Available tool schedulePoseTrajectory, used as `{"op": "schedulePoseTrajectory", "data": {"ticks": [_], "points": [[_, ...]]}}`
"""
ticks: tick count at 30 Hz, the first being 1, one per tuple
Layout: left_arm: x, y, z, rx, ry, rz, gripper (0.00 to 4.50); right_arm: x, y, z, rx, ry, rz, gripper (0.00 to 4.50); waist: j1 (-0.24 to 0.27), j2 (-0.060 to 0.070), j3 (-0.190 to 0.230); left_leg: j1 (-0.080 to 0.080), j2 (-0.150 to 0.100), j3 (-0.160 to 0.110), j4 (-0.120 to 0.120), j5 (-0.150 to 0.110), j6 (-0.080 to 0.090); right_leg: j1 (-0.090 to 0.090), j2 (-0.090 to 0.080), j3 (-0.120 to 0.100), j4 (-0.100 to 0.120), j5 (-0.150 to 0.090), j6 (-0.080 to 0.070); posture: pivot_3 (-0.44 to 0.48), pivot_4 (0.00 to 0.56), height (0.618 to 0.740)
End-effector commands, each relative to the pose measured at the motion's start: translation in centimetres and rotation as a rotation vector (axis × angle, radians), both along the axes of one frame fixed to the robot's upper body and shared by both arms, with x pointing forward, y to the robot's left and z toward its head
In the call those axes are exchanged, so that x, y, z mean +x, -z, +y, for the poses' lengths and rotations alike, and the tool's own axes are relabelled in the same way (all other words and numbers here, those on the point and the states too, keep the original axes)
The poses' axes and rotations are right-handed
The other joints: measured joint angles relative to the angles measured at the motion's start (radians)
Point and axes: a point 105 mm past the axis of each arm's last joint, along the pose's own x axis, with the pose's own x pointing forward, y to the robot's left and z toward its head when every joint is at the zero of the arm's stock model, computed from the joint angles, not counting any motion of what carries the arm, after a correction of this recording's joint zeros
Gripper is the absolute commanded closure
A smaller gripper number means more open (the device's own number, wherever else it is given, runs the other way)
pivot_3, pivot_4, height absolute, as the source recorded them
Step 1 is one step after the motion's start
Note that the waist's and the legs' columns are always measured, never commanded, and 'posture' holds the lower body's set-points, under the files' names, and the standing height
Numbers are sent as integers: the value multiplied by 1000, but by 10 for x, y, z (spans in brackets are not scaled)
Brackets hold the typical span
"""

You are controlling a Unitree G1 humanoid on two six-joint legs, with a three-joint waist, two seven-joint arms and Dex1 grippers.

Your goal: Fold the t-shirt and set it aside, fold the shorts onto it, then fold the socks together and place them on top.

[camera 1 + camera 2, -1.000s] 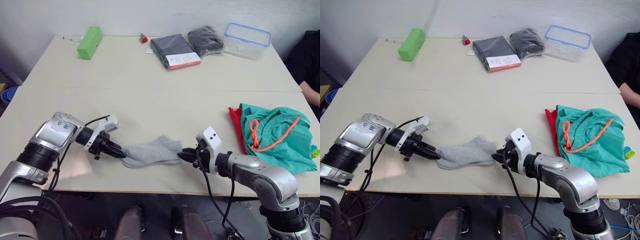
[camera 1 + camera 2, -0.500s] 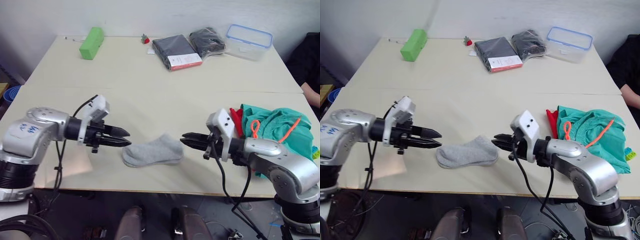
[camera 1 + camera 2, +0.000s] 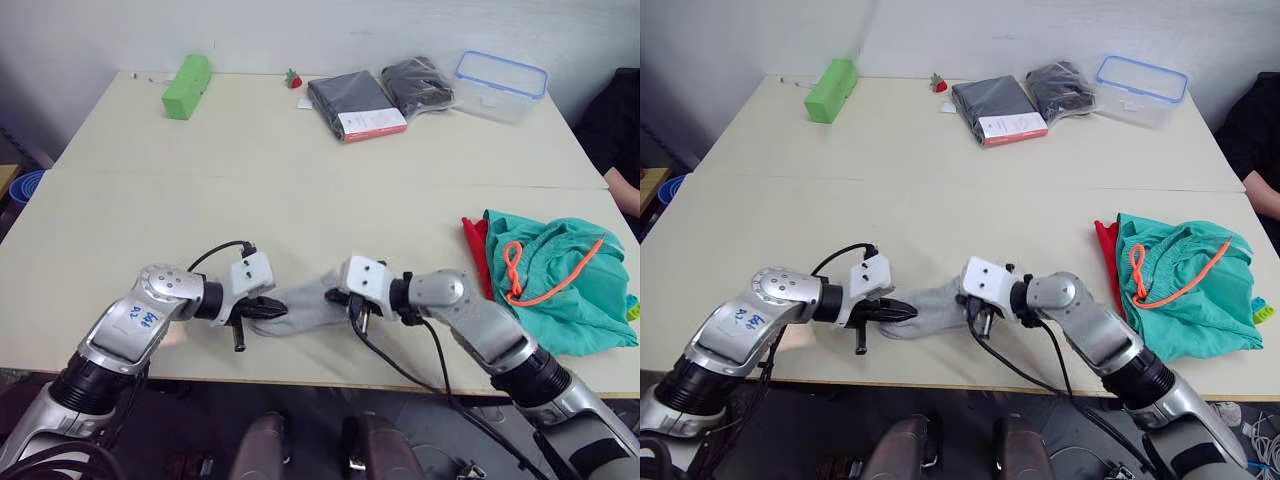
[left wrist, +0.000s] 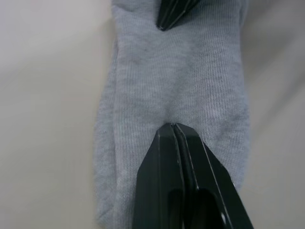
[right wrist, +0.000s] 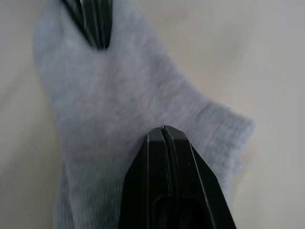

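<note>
Left gripper (image 4: 172, 126) and right gripper (image 5: 163, 129), each with fingers pressed together, tips resting on opposite ends of the socks (image 3: 305, 301) near the table's (image 3: 300, 180) near edge.

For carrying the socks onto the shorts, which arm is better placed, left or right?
Probably the right. The right gripper rests, fingers shut, on the socks at the end nearer the shorts. The left gripper is at the far end.

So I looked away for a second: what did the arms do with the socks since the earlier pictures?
Both pincers came back in from either side after drawing apart. The left pincer and right pincer now sit shut with their tips on the grey socks, one toward each end. The socks, shorts and t-shirt stayed put.
</note>
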Motion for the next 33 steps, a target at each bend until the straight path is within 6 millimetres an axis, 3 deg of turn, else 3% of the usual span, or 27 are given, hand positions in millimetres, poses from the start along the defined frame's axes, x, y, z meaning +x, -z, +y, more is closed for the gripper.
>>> {"op": "schedulePoseTrajectory", "data": {"ticks": [1, 6, 10, 13, 16, 20, 24, 29, 33], "points": [[1, 22, 19, 95, -60, 35, 4461, 13, 9, -33, -91, 102, -48, 4500, -1, 0, 0, 3, 0, 0, 0, 0, 0, 3, 0, 0, 0, 0, 0, 0, 150, 740], [-2, 21, 25, 84, -68, 41, 4461, 15, -8, -57, -18, 200, -36, 4500, -5, 0, -2, 12, 1, -1, -2, -6, 4, 13, 0, -1, -3, 0, 0, 0, 150, 740], [1, 1, 14, -64, -98, 46, 4461, -3, -48, -33, 244, 114, 37, 4500, -11, 0, -2, 11, 3, -1, -3, -6, 2, 11, 2, -1, -3, 0, 0, 0, 150, 740], [3, -3, 9, -82, -94, 34, 4461, -11, -60, -12, 302, 15, 46, 4500, -10, 0, -1, 11, 5, -1, -3, -5, 1, 10, 5, -1, -2, 0, 0, 0, 150, 740], [4, 1, 7, -42, -71, 15, 4461, -12, -39, 8, 150, -105, -26, 4500, -5, 0, -2, 10, 5, -1, -2, -5, 1, 9, 5, -1, -3, 0, 0, 0, 150, 740], [10, 4, 7, -8, -58, -4, 4461, -1, -7, 20, -15, -175, -82, 4500, -3, 0, -2, 9, 4, -1, -1, -5, 0, 9, 4, -1, -3, 0, 0, 0, 150, 740], [24, 5, 11, 48, -69, -72, 4461, 4, 21, 3, -190, -210, -88, 4500, -4, 0, -2, 9, 3, -1, 0, -4, -2, 10, 3, -1, -3, 0, 0, 0, 150, 740], [32, 0, 27, 88, -98, -128, 4461, 1, 25, -14, -214, -176, -62, 4500, -3, -1, -3, 10, 4, -1, 0, -5, -1, 12, 3, -1, -3, 0, 0, 0, 150, 740], [25, -34, 25, -87, -132, -108, 4461, -3, 22, -14, -160, -143, -45, 4500, -4, -1, -3, 10, 4, -1, 0, -5, -1, 11, 3, -2, -3, 0, 0, 0, 150, 740]]}}
